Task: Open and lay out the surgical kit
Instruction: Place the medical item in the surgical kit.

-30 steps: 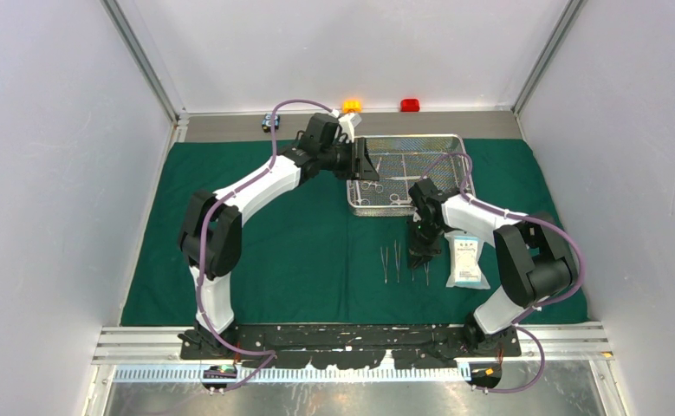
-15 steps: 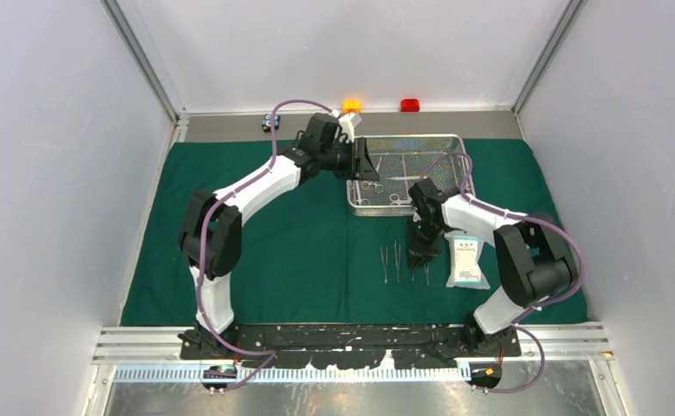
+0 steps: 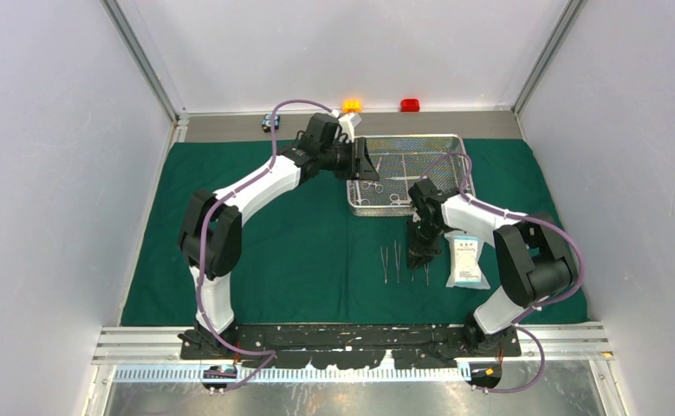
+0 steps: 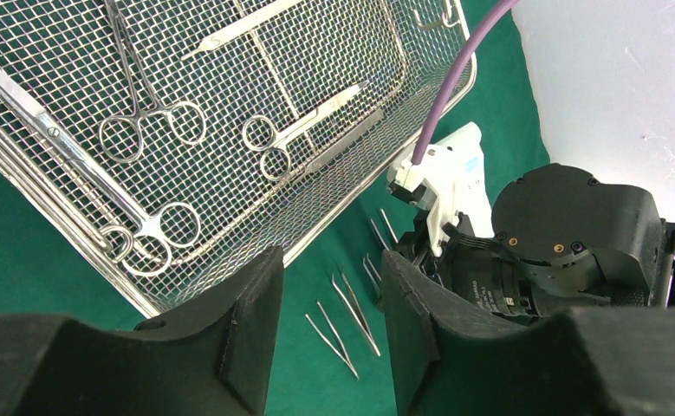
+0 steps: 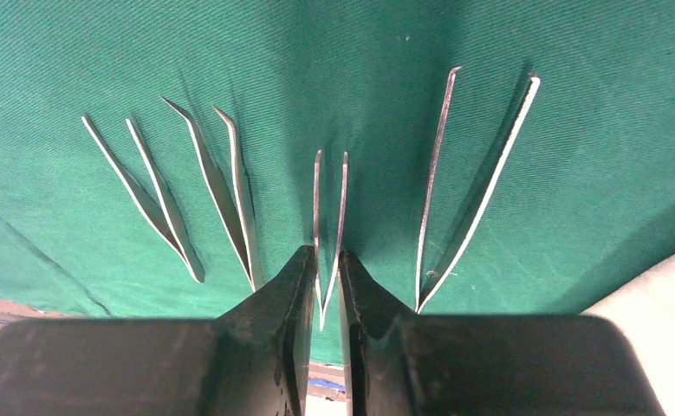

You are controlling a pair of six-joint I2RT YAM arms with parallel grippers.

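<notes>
The dark green cloth (image 3: 273, 251) lies spread flat, with the wire-mesh tray (image 3: 403, 137) at its back, scissors (image 4: 147, 230) and forceps (image 4: 143, 104) inside. My left gripper (image 3: 361, 160) hovers open and empty over the tray's left end, and the tray rim (image 4: 334, 221) passes below its jaws. Several tweezers (image 3: 390, 263) lie in a row in front of the tray. My right gripper (image 3: 420, 260) points down onto the third pair (image 5: 343, 199) and is narrowly shut on its legs near the joint. The white-blue packet (image 3: 466, 260) lies right of them.
Small orange (image 3: 352, 106), red (image 3: 410, 105) and black-blue (image 3: 270, 122) blocks sit on the grey strip behind the cloth. White walls close in both sides. The right arm's wrist (image 4: 567, 243) shows just beyond the left gripper's right finger.
</notes>
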